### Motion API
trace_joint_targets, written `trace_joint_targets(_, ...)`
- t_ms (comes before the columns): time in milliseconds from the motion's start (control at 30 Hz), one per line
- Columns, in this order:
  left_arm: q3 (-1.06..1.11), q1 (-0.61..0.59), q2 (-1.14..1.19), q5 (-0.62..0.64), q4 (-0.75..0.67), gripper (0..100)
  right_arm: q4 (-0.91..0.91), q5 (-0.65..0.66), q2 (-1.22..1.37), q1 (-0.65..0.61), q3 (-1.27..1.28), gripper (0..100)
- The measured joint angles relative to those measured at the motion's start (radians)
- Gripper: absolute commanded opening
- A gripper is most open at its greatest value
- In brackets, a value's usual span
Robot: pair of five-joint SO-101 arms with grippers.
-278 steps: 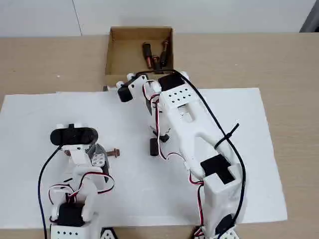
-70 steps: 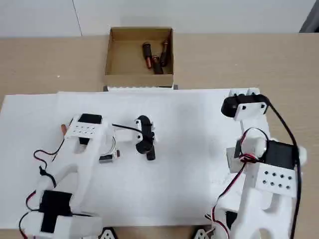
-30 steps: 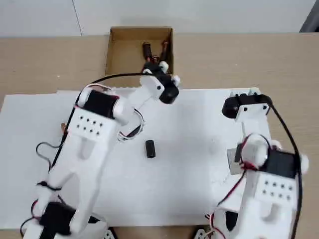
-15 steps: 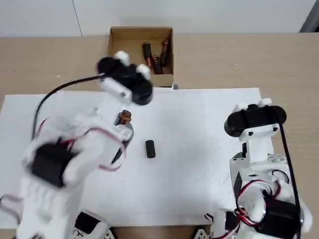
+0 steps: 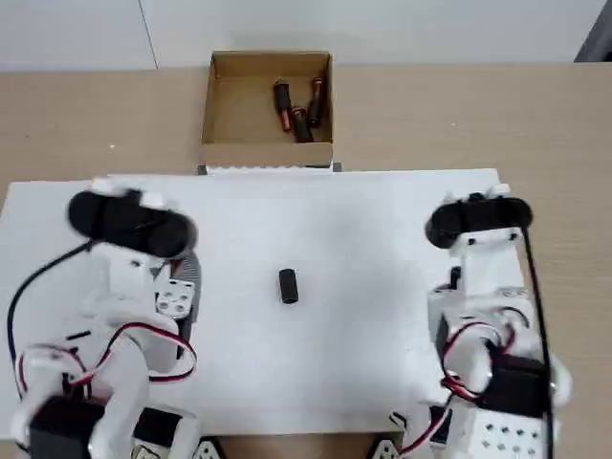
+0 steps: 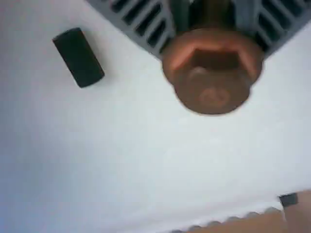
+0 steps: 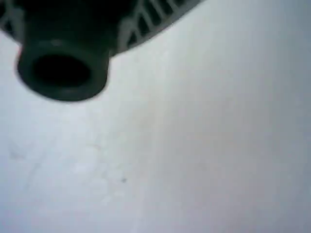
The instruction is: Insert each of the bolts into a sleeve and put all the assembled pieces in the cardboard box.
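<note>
Copper-coloured, the bolt [image 6: 212, 73] stays pinched in our left fingers [image 6: 138, 14], now swung back well away from the cardboard box [image 5: 239, 105], while our right fingers [image 7: 150, 15] pinch a sleeve [image 7: 62, 70], so joining them looks next, with a spare sleeve [image 5: 289, 286] lying well short of the box.

Worktop: light wood worktop [image 5: 478, 115].
On it: white sheet [image 5: 382, 239]; cardboard box [image 5: 268, 153] at the sheet's far edge.
On sheet: black sleeve [image 5: 289, 286], lying mid-sheet.

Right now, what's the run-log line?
left gripper: shut on bolt | right gripper: shut on sleeve | second sleeve: loose on paper | box: assembled pieces
</note>
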Motion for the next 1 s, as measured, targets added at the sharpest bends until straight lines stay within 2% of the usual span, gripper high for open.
trace_joint_targets(233,0.252,-0.035,-0.216,0.003,-0.11,0,-0.195,-0.132,0.0,-0.158,0.138,0.3)
trace_joint_targets(500,0.446,-0.035,-0.384,0.193,-0.196,0,-0.373,-0.235,0.0,-0.308,0.293,0.3)
trace_joint_targets(633,0.555,-0.035,-0.471,0.227,-0.242,0,-0.473,-0.238,0.0,-0.322,0.339,0.3)
trace_joint_targets(867,0.664,-0.035,-0.477,0.232,-0.336,0,-0.589,-0.238,0.0,-0.324,0.399,0.3)
trace_joint_targets(1000,0.766,-0.035,-0.477,0.244,-0.423,0,-0.717,-0.238,0.0,-0.324,0.494,0.3)
